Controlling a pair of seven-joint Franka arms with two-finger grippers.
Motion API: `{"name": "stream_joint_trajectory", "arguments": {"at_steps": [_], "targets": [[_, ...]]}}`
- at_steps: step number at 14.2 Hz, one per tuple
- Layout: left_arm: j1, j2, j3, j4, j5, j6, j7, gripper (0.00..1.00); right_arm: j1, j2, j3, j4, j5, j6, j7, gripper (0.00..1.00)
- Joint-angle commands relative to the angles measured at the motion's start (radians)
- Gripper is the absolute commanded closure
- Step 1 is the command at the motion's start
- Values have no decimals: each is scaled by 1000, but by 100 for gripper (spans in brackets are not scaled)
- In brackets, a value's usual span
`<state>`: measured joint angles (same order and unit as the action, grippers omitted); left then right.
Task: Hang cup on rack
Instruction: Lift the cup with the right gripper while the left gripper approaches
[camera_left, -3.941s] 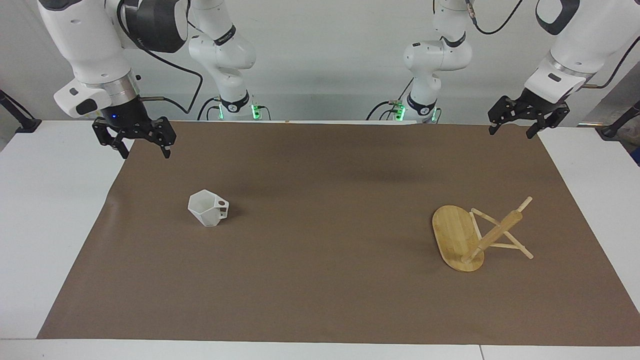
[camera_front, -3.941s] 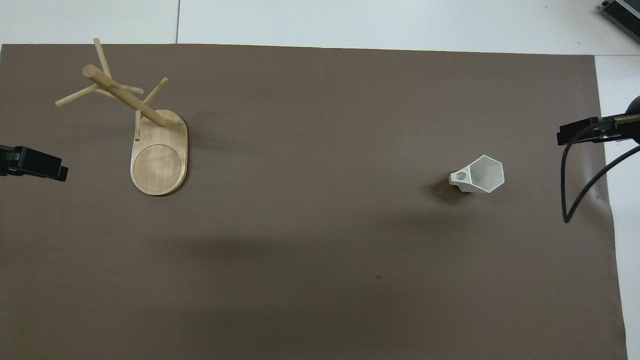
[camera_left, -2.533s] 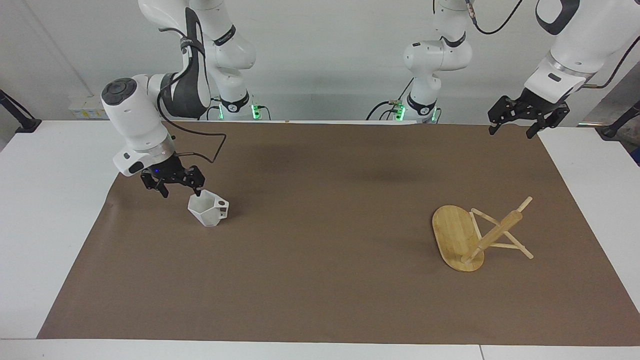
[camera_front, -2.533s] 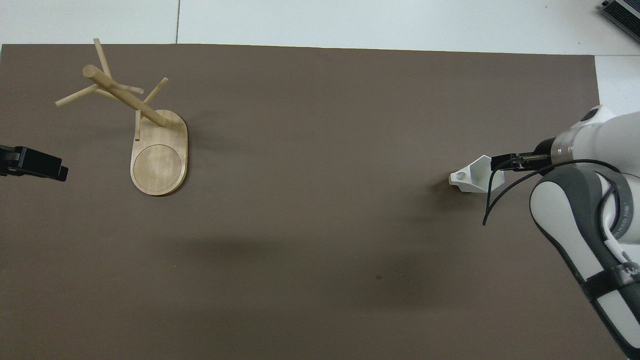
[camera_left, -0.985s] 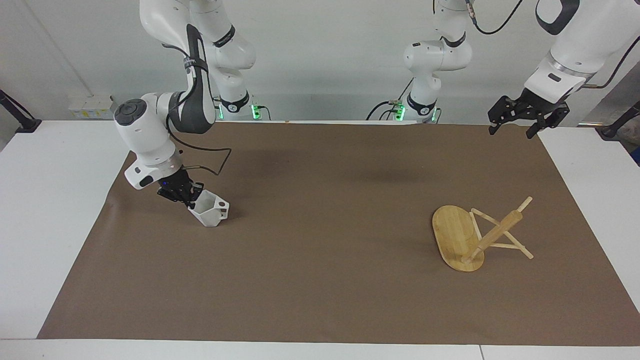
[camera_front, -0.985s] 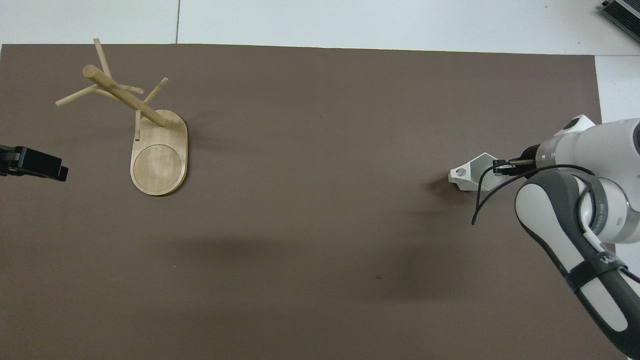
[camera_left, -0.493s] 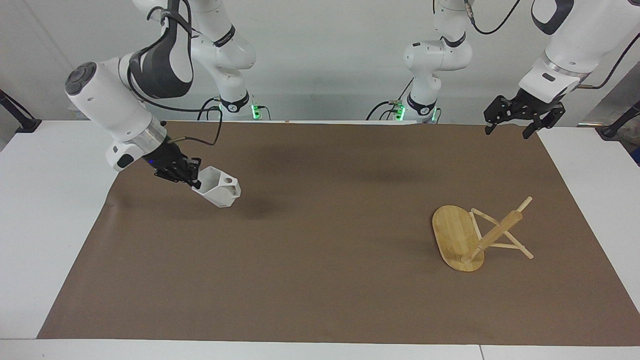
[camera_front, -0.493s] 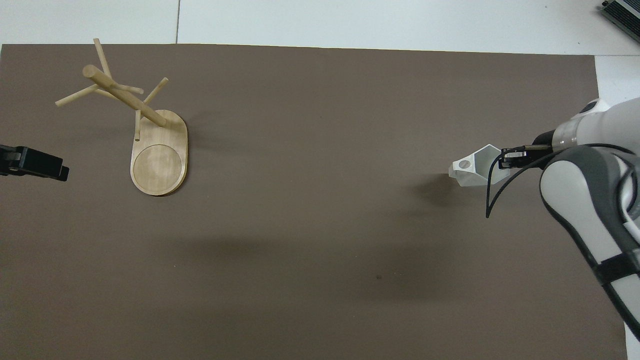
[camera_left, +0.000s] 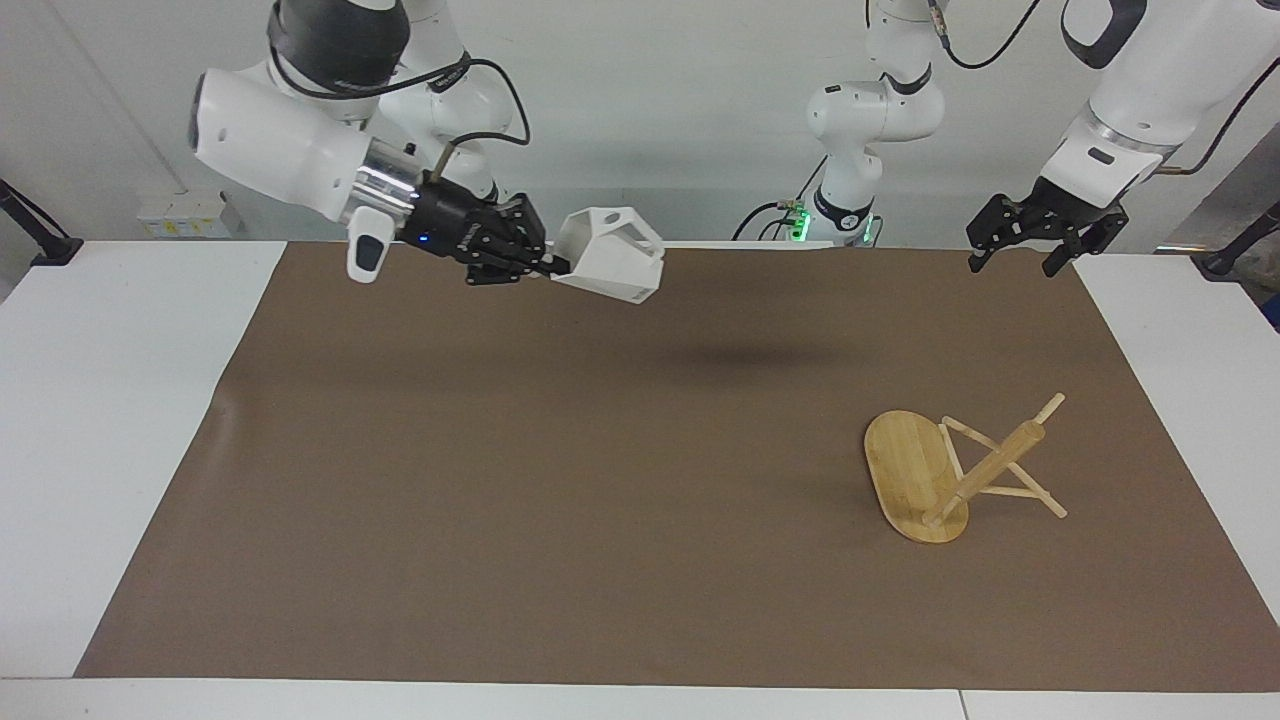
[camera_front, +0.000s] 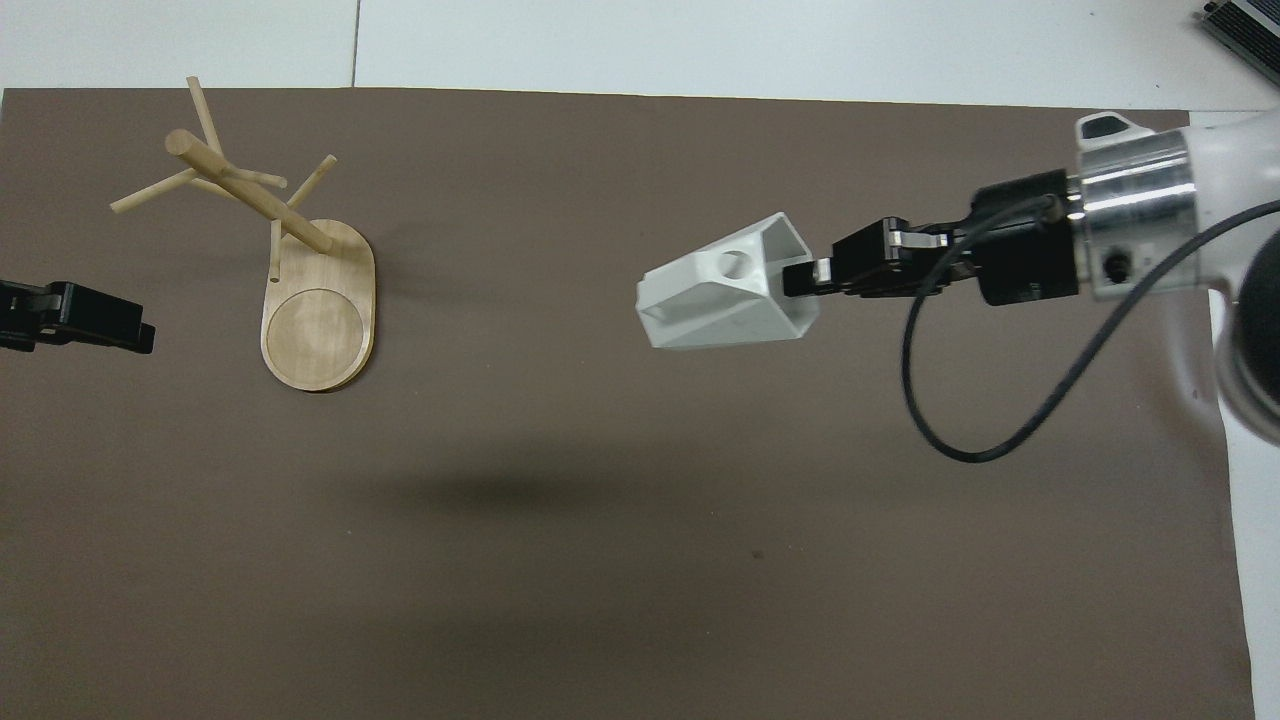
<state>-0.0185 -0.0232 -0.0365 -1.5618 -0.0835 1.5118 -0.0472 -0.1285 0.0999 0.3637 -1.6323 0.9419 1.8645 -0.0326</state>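
Cup (camera_left: 610, 255) sideways in right hand (camera_left: 545, 262) | base toward rack (camera_left: 955, 470)

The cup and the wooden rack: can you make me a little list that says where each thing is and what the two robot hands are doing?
cup: white cup, lifted in the air over the brown mat, tipped sideways
held by: right gripper, fingers shut on its rim
rack: bamboo rack standing on the mat at the left arm's end, nothing hanging on it
left gripper: left gripper waits in the air over the mat's edge, fingers open, holding nothing
cup on rack: not yet
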Motion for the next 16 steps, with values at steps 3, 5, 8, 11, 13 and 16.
{"name": "stream_joint_trajectory", "arguments": {"at_steps": [3, 5, 8, 11, 13, 16], "targets": [[-11, -12, -38, -12, -113, 40, -418, 0, 225, 27, 8, -18, 23, 287, 143, 100], [-11, -8, -63, -3, -162, 74, -633, 0, 239, 27, 9, -20, 23, 280, 146, 100], [-12, -7, -77, -3, -231, 100, -874, 0, 283, 26, 9, -21, 23, 304, 213, 100], [-12, -6, -82, -7, -312, 134, -1162, 0, 290, 26, 9, -23, 23, 301, 218, 100], [-14, -6, -83, -12, -332, 133, -1320, 0, 297, 26, 9, -24, 23, 305, 221, 100], [-28, -11, -86, -29, -380, 104, -1529, 0, 332, 34, 9, -27, 23, 346, 255, 100]]}}
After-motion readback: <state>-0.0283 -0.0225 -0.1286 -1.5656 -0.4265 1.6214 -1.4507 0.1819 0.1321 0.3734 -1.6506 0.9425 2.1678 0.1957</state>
